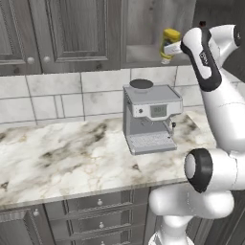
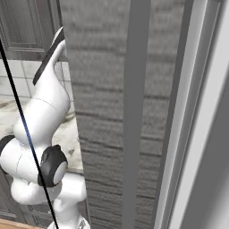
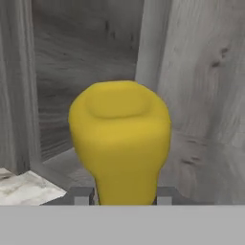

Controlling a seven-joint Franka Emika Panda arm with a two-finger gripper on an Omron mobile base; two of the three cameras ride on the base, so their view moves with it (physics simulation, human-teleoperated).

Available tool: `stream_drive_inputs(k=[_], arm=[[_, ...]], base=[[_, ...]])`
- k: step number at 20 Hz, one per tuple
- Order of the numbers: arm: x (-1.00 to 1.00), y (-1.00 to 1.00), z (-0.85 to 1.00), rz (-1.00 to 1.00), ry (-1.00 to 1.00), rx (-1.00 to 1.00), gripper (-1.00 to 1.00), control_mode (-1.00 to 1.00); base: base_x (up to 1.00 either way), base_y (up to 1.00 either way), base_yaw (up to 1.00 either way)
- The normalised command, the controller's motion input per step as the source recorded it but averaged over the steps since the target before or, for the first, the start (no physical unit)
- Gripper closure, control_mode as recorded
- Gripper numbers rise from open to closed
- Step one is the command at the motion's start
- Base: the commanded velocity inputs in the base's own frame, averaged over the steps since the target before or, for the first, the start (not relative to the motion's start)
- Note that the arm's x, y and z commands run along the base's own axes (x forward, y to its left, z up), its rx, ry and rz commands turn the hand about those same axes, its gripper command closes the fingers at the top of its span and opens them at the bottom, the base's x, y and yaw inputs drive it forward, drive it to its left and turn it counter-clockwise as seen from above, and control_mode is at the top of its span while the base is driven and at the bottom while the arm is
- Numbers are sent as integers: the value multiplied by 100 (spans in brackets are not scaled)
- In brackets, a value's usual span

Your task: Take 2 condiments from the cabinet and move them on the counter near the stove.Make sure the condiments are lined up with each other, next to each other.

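A squat yellow condiment bottle (image 1: 170, 38) stands in the open shelf compartment of the grey wood-grain cabinet (image 1: 143, 28), at its right side. My gripper (image 1: 168, 50) is shut on this bottle from the right, with the arm reaching up from the lower right. In the hand view the yellow bottle (image 3: 119, 134) sits close up between my fingertips (image 3: 81, 196), and the gripper (image 3: 123, 197) pinches its middle. The cabinet's inner walls (image 3: 201, 95) surround it. The marble counter (image 1: 72, 153) lies below. The stove is out of view.
A boxy silver coffee machine (image 1: 150, 117) stands on the counter under the open compartment. Closed cabinet doors (image 1: 76, 28) with round knobs lie to the left, grey drawers (image 1: 100, 220) below the counter. A grey wood-grain panel (image 2: 134, 112) stands close in the right base view.
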Motion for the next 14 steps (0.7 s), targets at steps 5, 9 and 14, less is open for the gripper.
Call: stream_drive_inputs(k=[5, 9, 14], arm=[[-100, -10, 32, -4, -1, -3, 100, -100], [-100, 0, 4, -7, 2, -4, 100, -100], [-100, 0, -5, -14, 6, 0, 100, -100]], base=[[0, 0, 0], [0, 0, 0], [0, 0, 0]])
